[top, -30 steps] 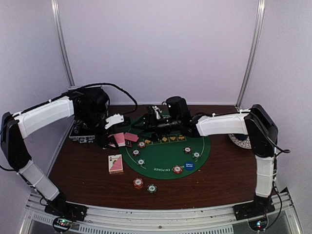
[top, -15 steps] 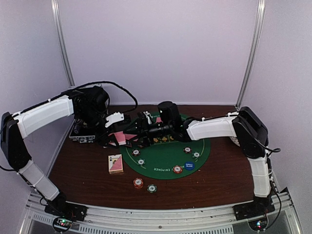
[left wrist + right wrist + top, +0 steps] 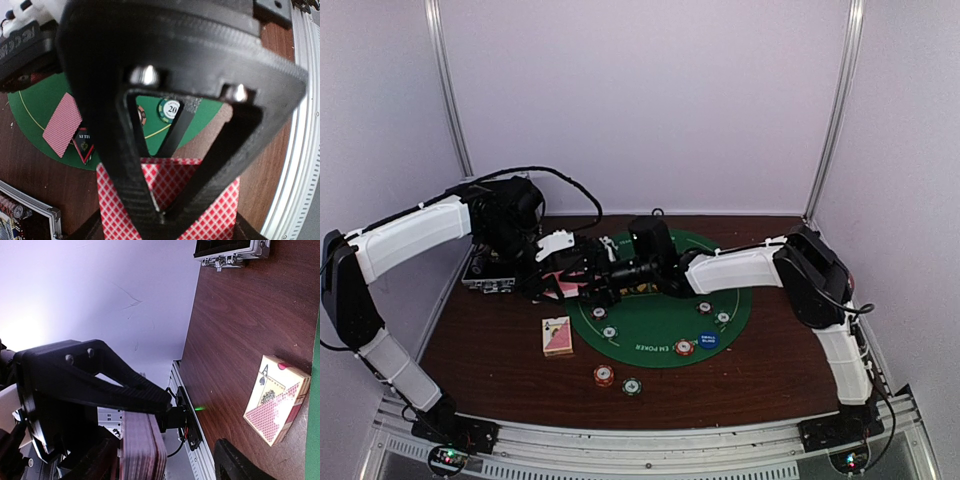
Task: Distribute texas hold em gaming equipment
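My right pincer (image 3: 590,283) has swung left, now open astride the deck (image 3: 142,450) my left pincer (image 3: 161,212) clamps. Only left wrist reads the green chip (image 3: 169,107)'s 20.

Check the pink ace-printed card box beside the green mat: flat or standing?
Flat: the pink ace-printed card box lies broad face up on the brown wooden table, ace showing.

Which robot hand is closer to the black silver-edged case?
Left. The left hand, gripping pink-backed cards, is just right of the black silver-edged case; the right hand is farther right.
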Available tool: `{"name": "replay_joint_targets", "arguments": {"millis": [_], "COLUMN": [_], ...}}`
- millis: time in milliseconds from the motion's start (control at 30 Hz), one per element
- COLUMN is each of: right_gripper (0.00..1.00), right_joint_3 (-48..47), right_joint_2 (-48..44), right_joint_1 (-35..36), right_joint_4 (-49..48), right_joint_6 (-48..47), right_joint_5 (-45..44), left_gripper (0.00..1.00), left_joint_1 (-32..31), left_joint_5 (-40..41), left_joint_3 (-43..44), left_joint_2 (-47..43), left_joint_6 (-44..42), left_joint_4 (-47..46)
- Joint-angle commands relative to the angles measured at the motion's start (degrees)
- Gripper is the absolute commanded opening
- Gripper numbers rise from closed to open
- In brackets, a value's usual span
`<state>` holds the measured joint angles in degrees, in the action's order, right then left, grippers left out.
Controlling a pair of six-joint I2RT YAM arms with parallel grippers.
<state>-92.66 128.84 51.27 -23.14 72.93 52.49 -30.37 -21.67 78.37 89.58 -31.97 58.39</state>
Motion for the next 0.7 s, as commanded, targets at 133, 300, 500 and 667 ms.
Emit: {"name": "replay_joint_targets", "arguments": {"millis": [133, 300, 500, 667], "right_gripper": [0.68, 0.64, 0.59, 0.54], "right_joint_3": [-5.4, -4.0, -0.2, 1.0], "right_joint_2": [3.7, 3.3, 0.1, -2.4], "right_joint_1": [1.0, 0.6, -1.1, -1.9], "right_joint_4": [-1.2, 0.1, 4.7, 10.6], "right_joint_6": [1.7, 1.0, -3.0, -7.6], "right_joint_5": [1.4, 2.0, 2.0, 1.8], "left_gripper": [0.17, 0.17, 0.17, 0.17], "left_joint_1": [0.2, 0.2, 0.2, 0.2], "left_joint_5": [-1.4, -1.2, -1.3, -1.3], "left_joint_3": [1.4, 1.0, 1.0, 0.9], "left_joint_2": [0.0, -0.3, -0.5, -0.6], "left_joint_6": [0.3, 0.1, 0.0, 0.0], "left_joint_4": [-1.0, -1.0, -1.0, -1.0]}}
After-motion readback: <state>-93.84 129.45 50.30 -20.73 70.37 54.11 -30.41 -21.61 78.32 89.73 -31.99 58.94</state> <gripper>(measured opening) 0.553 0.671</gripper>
